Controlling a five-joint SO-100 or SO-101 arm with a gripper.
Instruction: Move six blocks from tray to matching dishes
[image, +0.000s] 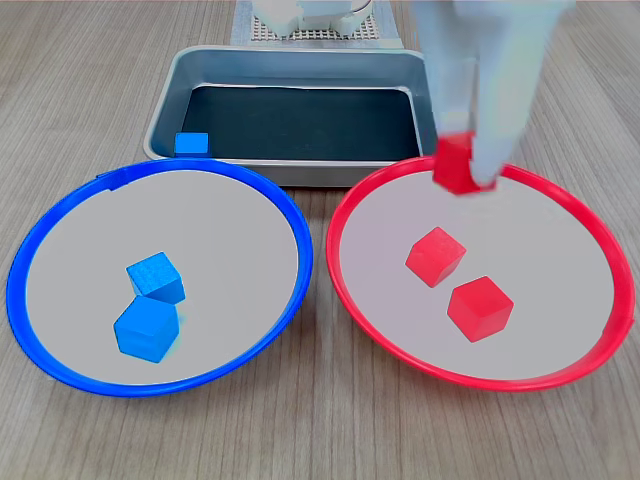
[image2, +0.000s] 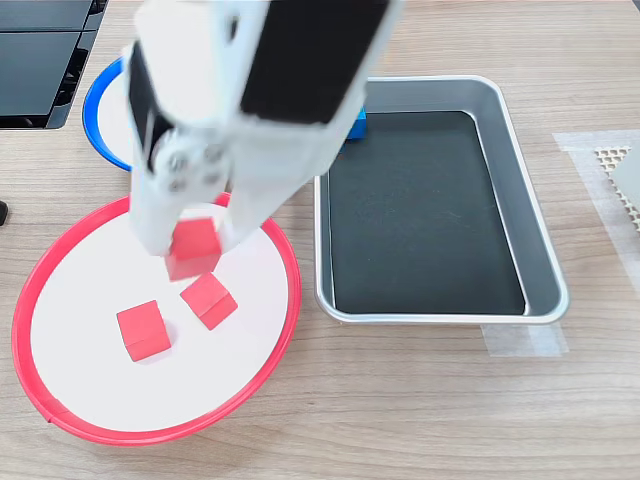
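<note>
Your hand (image2: 192, 245) is clamped on a red block (image: 455, 165), holding it over the red-rimmed dish (image: 600, 240), above two red blocks already lying there. It looks rigid and light, probably smooth-faced, so grip flat opposite faces, never corners. One blue block (image: 191, 143) remains in the tray (image2: 540, 250), tight against a wall; two blue ones sit in the blue-rimmed dish (image: 290, 220).
</note>
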